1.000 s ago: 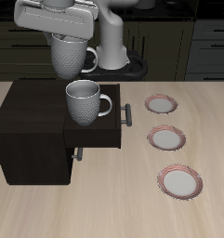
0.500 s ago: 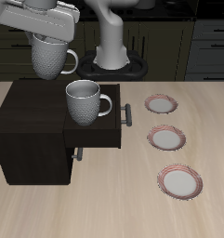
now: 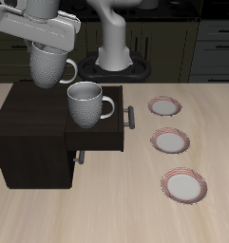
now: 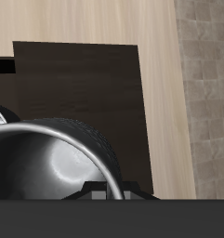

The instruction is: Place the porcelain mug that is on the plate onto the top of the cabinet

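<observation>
Exterior view: gripper (image 3: 49, 46) clamped on the porcelain mug (image 3: 51, 65), held in the air above the back part of the cabinet (image 3: 40, 123), handle toward the second mug (image 3: 87, 102). Second mug already standing in the open drawer, just beside the carried one. Drawer (image 3: 99, 140) pulled partly out toward the three plates (image 3: 170, 141), all three bare, in a row on the wooden table (image 3: 135, 209). Robot base behind, dark kitchen cupboards along the back wall.

Risks, judged: lowering too close to the standing mug, clipping its rim or handle and knocking it over in the open drawer. Letting go from too high, mug tipping or rolling on landing. Setting down too near the back edge, mug dropping behind the cabinet. Free top surface looks enough on the side away from the plates.

Wrist view: mug's rim and dark glossy inside (image 4: 44, 163) filling the near field, fingertips visible at the bottom. Beyond it, flat dark cabinet top (image 4: 85, 84), bare where visible, pale wood table past its edge, then grey tiled floor (image 4: 206, 93). Mug bottom hidden, so clearance above the top cannot be told.
</observation>
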### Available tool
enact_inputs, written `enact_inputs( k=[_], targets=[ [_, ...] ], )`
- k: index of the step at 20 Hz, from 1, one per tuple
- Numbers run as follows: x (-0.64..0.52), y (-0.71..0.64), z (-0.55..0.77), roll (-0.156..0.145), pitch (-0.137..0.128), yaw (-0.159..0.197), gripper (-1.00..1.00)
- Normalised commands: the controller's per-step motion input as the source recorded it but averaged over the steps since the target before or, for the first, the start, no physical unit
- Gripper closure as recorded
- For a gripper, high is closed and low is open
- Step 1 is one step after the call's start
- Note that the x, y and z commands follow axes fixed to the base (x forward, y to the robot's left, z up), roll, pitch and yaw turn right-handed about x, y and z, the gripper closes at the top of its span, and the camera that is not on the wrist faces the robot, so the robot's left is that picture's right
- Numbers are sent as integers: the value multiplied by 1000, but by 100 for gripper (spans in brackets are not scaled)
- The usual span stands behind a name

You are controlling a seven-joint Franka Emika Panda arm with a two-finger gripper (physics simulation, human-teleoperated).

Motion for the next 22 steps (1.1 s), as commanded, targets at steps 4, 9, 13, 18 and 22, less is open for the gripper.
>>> enact_inputs(
  k=[4, 9, 13, 18, 22],
  targets=[
    [129, -172, -217, -126, 49, -63, 100],
    [120, -102, -259, -117, 30, 3, 100],
    [70, 156, -120, 22, 37, 17, -100],
    [56, 172, -2, -6, 14, -15, -100],
    [-119, 316, 154, 11, -18, 19, -100]
  ],
)
